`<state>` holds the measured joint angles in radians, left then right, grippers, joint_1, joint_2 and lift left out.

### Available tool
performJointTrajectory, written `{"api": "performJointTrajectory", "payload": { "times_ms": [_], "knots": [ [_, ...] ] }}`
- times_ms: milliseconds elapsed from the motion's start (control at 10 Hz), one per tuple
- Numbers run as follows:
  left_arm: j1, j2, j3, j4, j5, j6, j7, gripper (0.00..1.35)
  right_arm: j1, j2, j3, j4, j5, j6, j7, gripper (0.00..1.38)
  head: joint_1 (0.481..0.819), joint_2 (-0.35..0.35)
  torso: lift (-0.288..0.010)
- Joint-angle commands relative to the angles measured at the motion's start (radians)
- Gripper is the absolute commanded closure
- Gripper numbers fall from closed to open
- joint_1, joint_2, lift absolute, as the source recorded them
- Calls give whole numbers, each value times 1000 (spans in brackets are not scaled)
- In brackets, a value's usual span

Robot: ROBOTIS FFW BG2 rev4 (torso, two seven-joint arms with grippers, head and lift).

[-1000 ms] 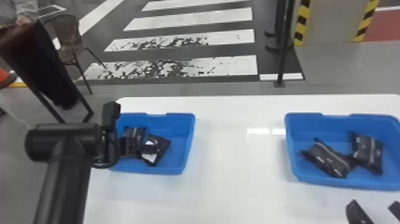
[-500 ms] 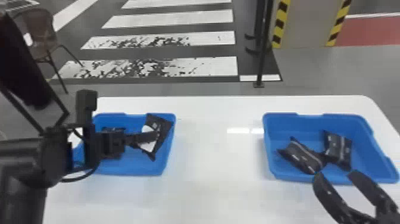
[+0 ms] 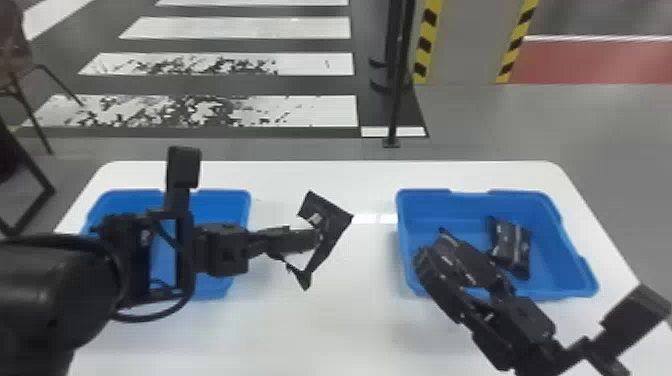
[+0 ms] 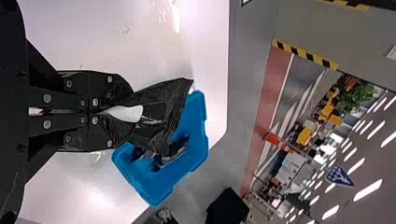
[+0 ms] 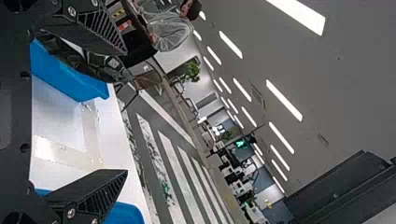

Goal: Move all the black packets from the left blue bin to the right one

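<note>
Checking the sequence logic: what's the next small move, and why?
I'd ease the left pincer rightward toward the right blue bin, watching clearance to the right pincer. It grips a black packet over the white table, past the left blue bin but short of the right one, where the right pincer stands open.
</note>
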<state>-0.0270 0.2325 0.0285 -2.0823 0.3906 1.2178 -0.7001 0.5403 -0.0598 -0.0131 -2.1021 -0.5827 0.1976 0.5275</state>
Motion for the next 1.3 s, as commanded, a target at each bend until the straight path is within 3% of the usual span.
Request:
{"api": "performJointTrajectory", "payload": {
  "times_ms": [0, 600, 700, 900, 1000, 1200],
  "knots": [
    [-5, 1, -60, 0, 32, -1, 2, 1200, -45, -6, 13, 34, -35, 8, 0, 127, 695, -22, -138],
    [-37, -1, -184, 2, 104, -20, 13, 1202, -99, -20, 75, 52, -121, 87, 0, 202, 695, -96, -138],
    [-39, -4, -196, 2, 116, -23, 14, 1200, -104, -20, 83, 71, -151, 97, 0, 374, 695, -95, -138],
    [-44, -4, -200, 2, 118, -23, 14, 1200, -106, -18, 87, 86, -185, 109, 2, 1144, 695, -93, -138],
    [-42, -4, -200, 2, 118, -23, 16, 1200, -108, -15, 87, 98, -203, 67, 0, 1269, 695, -92, -138],
    [-39, -6, -200, 2, 120, -25, 16, 1197, -111, -15, 87, 98, -217, 62, 0, 1274, 695, -99, -138]
  ]
}}
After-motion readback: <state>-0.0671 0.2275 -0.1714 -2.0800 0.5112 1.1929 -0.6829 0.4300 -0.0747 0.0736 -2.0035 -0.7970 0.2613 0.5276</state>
